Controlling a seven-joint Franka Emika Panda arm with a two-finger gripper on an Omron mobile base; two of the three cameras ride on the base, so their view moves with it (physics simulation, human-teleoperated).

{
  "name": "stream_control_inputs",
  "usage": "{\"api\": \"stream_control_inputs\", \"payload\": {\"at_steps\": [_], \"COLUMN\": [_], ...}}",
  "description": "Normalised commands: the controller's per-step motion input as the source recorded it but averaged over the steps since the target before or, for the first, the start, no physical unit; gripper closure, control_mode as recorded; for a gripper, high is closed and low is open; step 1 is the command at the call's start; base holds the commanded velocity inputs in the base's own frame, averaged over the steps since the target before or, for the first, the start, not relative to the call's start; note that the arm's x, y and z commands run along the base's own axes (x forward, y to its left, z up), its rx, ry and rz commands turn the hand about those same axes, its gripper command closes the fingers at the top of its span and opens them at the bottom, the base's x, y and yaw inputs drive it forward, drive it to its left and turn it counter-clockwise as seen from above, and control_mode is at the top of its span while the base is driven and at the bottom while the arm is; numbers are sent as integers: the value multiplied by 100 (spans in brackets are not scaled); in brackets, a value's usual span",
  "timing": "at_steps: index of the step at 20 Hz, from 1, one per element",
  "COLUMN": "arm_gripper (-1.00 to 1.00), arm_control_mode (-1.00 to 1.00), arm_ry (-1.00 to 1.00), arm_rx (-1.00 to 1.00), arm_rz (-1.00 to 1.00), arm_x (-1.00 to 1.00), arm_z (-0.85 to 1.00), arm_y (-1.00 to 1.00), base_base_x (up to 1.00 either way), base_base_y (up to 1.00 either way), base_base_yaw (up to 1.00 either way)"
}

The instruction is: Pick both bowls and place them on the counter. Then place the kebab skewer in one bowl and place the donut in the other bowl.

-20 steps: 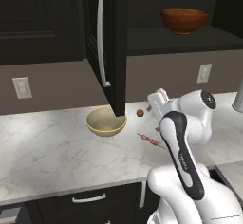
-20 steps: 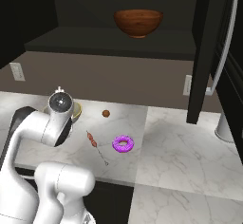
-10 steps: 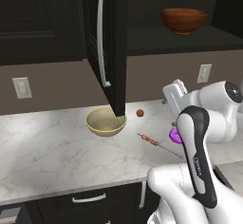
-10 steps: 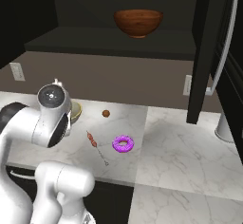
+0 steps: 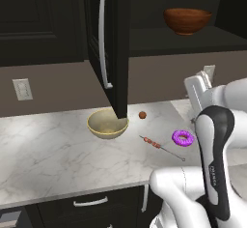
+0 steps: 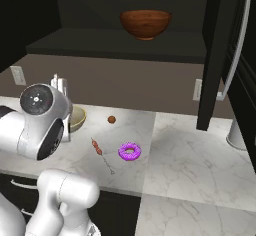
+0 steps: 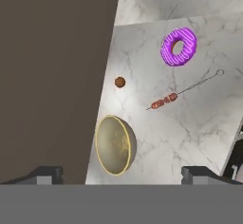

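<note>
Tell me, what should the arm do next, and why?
Probably rise toward the brown bowl on the cabinet shelf. The cream bowl already sits on the counter, with the kebab skewer and donut lying beside it, and the gripper is open and empty, so fetching the second bowl seems the sensible next step.

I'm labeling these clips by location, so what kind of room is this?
Most likely a kitchen, computer-rendered: a white marble counter above dark drawers, a dark wall cabinet with its door swung open, and a donut and kebab skewer lying out.
</note>
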Motion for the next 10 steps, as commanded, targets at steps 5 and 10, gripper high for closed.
{"api": "stream_control_inputs", "payload": {"at_steps": [5, 10], "arm_gripper": [-100, -100], "arm_control_mode": [-100, -100], "arm_ry": [0, -7], "arm_rx": [0, 0], "arm_rz": [-10, -3], "arm_x": [-26, -28], "arm_z": [53, 51], "arm_y": [-28, -27], "base_base_x": [0, 0], "base_base_y": [0, 0], "base_base_yaw": [0, 0]}}
